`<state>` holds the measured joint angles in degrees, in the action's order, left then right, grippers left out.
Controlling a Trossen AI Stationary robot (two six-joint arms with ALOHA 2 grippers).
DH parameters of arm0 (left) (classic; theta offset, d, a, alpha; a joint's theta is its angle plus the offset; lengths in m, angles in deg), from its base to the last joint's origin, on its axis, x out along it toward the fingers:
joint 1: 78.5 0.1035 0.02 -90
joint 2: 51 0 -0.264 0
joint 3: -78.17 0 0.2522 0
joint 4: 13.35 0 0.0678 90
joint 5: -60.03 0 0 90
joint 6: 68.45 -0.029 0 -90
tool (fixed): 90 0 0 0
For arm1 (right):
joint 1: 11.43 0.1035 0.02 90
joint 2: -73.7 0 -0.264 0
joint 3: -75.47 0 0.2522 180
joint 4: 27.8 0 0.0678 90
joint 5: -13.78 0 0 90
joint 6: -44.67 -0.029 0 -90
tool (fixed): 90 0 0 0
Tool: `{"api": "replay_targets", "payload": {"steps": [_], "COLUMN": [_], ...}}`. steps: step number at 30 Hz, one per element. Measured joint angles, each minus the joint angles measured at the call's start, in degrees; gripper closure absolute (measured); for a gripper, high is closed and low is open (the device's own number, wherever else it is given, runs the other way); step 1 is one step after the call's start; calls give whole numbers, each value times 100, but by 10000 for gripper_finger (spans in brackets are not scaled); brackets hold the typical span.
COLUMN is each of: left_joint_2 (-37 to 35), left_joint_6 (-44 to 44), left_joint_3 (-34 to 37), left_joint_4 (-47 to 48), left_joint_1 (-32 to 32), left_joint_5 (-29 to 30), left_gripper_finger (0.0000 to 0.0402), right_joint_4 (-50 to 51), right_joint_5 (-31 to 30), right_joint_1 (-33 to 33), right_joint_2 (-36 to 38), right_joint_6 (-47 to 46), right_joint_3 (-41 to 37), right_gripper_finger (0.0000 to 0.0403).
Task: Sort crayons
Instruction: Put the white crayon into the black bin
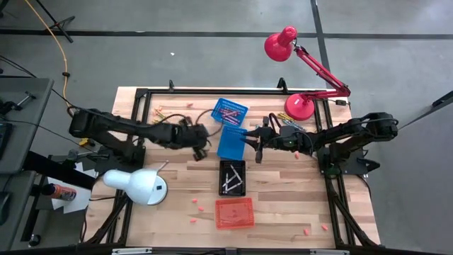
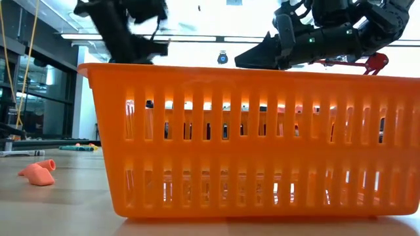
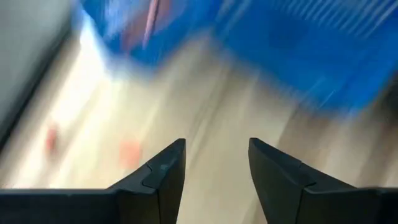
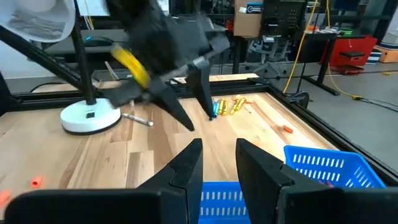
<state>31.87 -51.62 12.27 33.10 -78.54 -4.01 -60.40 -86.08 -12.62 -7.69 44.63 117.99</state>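
Wooden table [image 1: 177, 191], all places given from the blue basket standing upright at its middle [image 1: 231, 142].

Left arm reaches in from the left; left gripper [image 1: 200, 142] sits just left of that basket, over bare wood. The left wrist view shows its fingers [image 3: 163, 171] parted with nothing between them: released. Right arm comes in from the right; right gripper [image 1: 253, 142] hangs over the basket's right edge, fingers [image 4: 186, 165] a narrow gap apart, nothing visible in the gap, so not gripping.

A second blue basket [image 1: 231, 110] stands just behind, holding pink crayons. In front stands a black basket [image 1: 232, 177] with pale grey crayons [image 1: 231, 183]; further front, an orange basket [image 1: 234, 212]. Loose crayons [image 1: 291, 117] lie right of the blue baskets by the red lamp's base [image 1: 299, 106]; more lie far left-behind at the table edge. Small stubby pink bits [image 1: 200, 208] lie scattered in front.

Judgement: left gripper looks between picks. To do well, it should drop onto a single loose crayon, fingers straddling it crosswise, and keep clear of the right gripper close by.

No readable writing or brand seen.
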Motion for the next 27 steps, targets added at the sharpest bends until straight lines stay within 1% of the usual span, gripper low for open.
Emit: {"api": "replay_targets", "payload": {"steps": [2, 4, 6, 8, 10, 13, 20, 25, 27], "left_joint_2": [6, -4, -38, -55, -53, -53, -55, -55, -55], "left_joint_6": [425, 810, 1238, 1672, 1908, 2208, 2754, 2812, 2889], "left_joint_3": [60, 263, 538, 780, 1008, 1208, 1268, 1268, 1268], "left_joint_4": [780, 1151, 1361, 1376, 1418, 1454, 2201, 2316, 2297], "left_joint_1": [172, 212, 163, 102, 56, -7, -214, -456, -560], "left_joint_5": [-443, -886, -1121, -1351, -1619, -1688, -1671, -2119, -2152], "left_gripper_finger": [236, 236, 236, 236, 236, 236, 236, 236, 236], "right_joint_4": [62, 117, 223, 270, 284, 239, 246, 255, 280], "right_joint_5": [3, 4, 5, 7, 7, 9, 33, 31, 28], "right_joint_1": [4, 4, 4, 4, 4, 4, 4, -50, -70], "right_joint_2": [0, -2, -2, -2, 0, -2, 0, 0, 0], "right_joint_6": [0, 0, 0, -1, 0, -1, -61, -19, -106], "right_joint_3": [2, 0, 0, 0, 0, 0, 0, 0, 0], "right_gripper_finger": [311, 311, 311, 311, 311, 311, 311, 311, 311]}}
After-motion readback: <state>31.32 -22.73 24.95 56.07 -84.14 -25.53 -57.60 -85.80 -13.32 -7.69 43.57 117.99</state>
